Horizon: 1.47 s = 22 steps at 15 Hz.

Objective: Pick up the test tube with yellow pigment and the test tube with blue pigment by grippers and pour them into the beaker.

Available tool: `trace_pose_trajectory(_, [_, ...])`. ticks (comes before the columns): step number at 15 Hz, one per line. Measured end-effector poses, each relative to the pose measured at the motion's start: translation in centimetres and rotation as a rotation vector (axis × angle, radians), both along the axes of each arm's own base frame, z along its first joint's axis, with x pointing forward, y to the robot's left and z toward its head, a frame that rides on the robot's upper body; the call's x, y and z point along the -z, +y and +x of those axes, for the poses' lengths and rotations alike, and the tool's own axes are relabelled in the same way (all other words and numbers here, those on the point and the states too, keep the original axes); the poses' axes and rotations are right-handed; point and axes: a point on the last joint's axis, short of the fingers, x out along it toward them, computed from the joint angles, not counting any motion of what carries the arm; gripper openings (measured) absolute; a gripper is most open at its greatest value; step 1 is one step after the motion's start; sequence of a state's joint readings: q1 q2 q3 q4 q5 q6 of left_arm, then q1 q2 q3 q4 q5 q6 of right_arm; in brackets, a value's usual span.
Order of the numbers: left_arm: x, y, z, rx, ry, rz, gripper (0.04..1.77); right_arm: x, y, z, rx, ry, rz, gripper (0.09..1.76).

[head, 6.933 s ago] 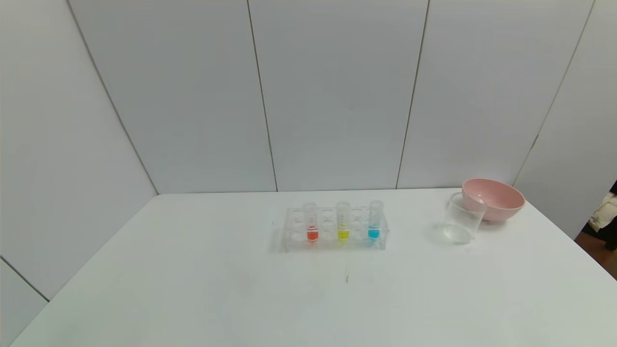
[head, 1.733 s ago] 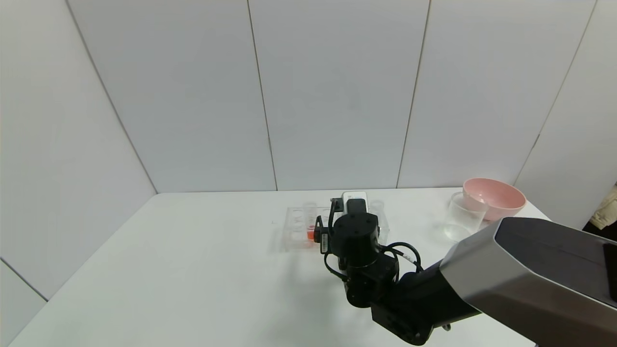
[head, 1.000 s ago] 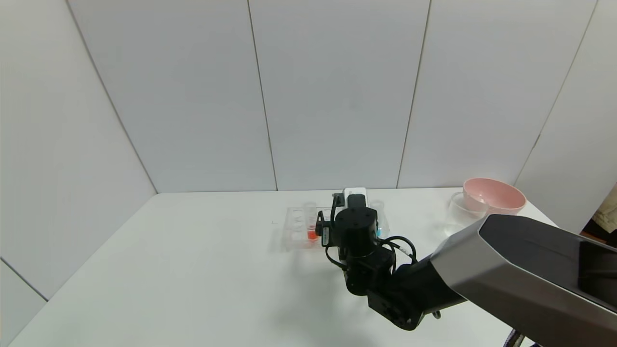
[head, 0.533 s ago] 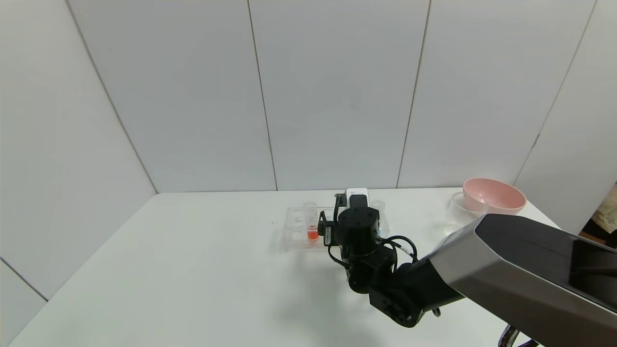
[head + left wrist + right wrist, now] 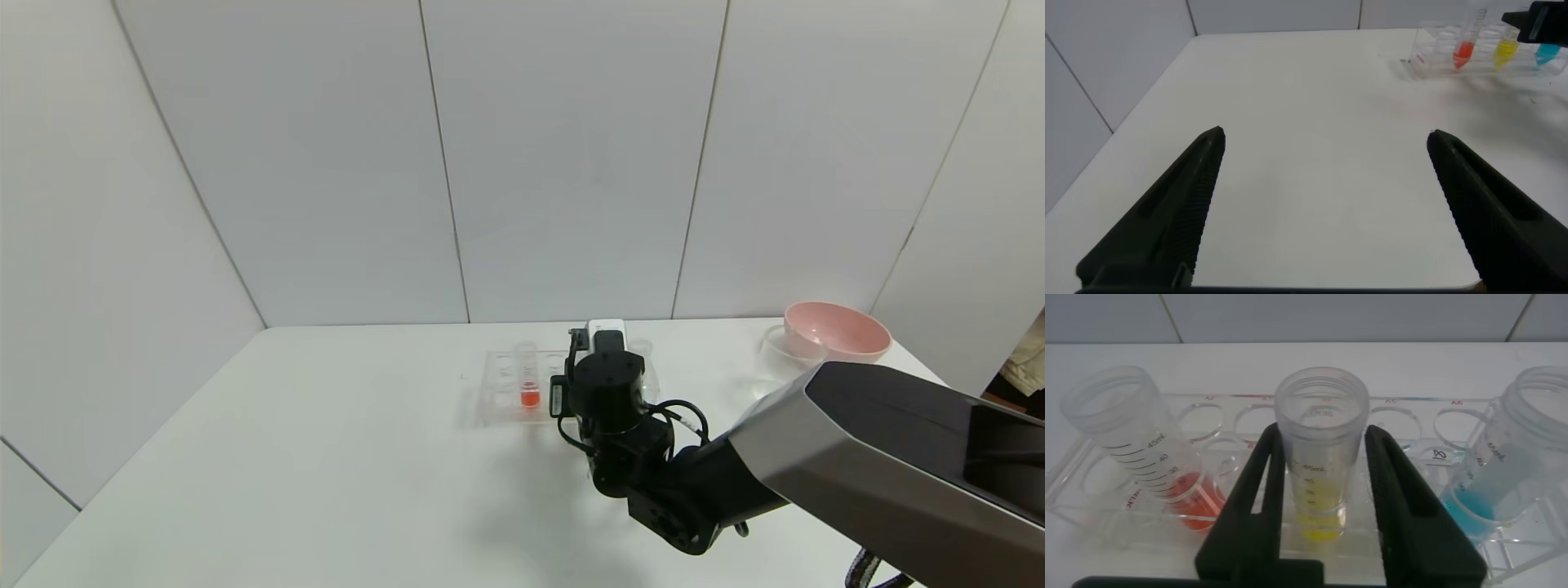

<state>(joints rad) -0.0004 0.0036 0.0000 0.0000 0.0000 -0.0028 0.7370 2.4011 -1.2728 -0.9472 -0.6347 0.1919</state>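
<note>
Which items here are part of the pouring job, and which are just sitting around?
In the job:
- yellow tube, in the rack, right hand closed on it
- blue tube, in the rack
- beaker, beside the bowl

Lying about:
- red tube
- clear rack
- pink bowl
- left hand, open above bare table

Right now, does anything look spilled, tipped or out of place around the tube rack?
Nothing stands out. The clear plastic rack sits flat, and the red-orange tube, yellow tube and blue tube stand in it with liquid inside and no spill showing. The right pincer is shut squarely on the yellow tube. The left pincer hangs open, apart.
</note>
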Motion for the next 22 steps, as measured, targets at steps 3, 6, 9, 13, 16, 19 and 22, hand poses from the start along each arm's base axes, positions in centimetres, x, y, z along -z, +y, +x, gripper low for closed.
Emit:
trace_pose_trajectory(3, [0.0, 0.0, 0.0, 0.000, 0.000, 0.000, 1.76, -0.1, 0.0, -0.1, 0.001, -0.001, 0.000, 0.50])
trace_pose_trajectory(6, [0.0, 0.0, 0.0, 0.000, 0.000, 0.000, 1.76, -0.2, 0.0, -0.3, 0.000, -0.002, 0.000, 0.50])
trace_pose_trajectory(9, [0.0, 0.0, 0.0, 0.000, 0.000, 0.000, 1.76, -0.4, 0.1, -0.5, 0.000, -0.005, -0.001, 0.50])
trace_pose_trajectory(13, [0.0, 0.0, 0.0, 0.000, 0.000, 0.000, 1.76, -2.5, 0.1, -1.0, -0.007, -0.039, -0.004, 0.50])
trace_pose_trajectory(16, [0.0, 0.0, 0.0, 0.000, 0.000, 0.000, 1.76, -4.9, 0.1, -1.6, -0.018, -0.084, -0.003, 0.50])
trace_pose_trajectory(19, [0.0, 0.0, 0.0, 0.000, 0.000, 0.000, 1.76, -7.1, 0.3, -2.4, -0.037, -0.127, 0.007, 0.50])
trace_pose_trajectory(22, [0.0, 0.0, 0.0, 0.000, 0.000, 0.000, 1.76, -8.1, 0.4, -2.8, -0.045, -0.146, 0.016, 0.50])
